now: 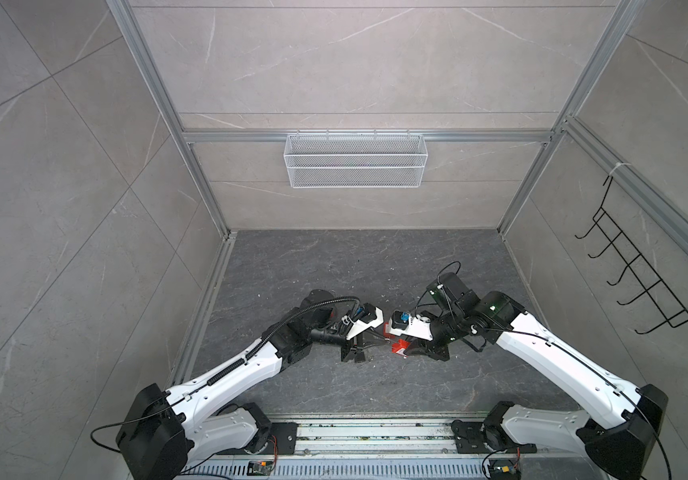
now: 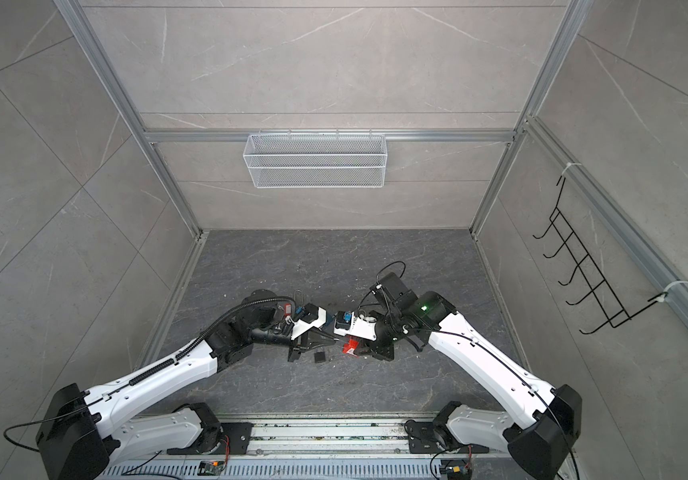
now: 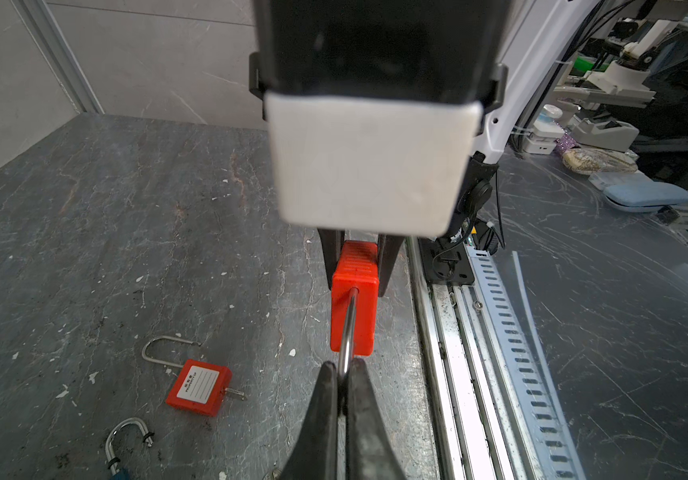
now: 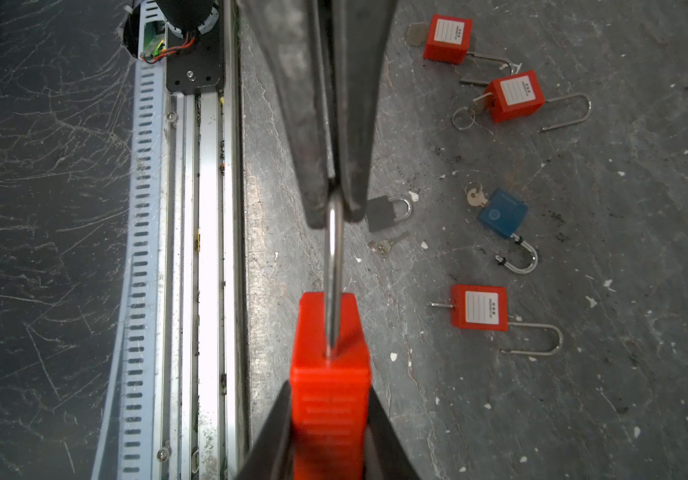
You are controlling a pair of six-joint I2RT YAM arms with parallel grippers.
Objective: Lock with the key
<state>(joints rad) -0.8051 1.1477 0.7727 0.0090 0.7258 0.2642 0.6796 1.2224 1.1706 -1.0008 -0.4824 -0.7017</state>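
My left jaws pinch the thin steel shackle (image 3: 348,324); right jaws clamp the ribbed red plastic padlock body (image 4: 328,386). I judge it light and rigid, the shackle slick: the body is the surer hold.

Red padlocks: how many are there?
4. The held padlock in both jaws; on the table, two neighbouring padlocks and a lone padlock near the blue padlock. More may be hidden.

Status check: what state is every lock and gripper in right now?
Left gripper: shut on shackle.
Right gripper: shut on held lock.
Held lock: gripped at both ends; latch unclear.
Blue lock: open, key in.
Black lock: shut, loose key beside it.
Red locks on table: all open, keys in.
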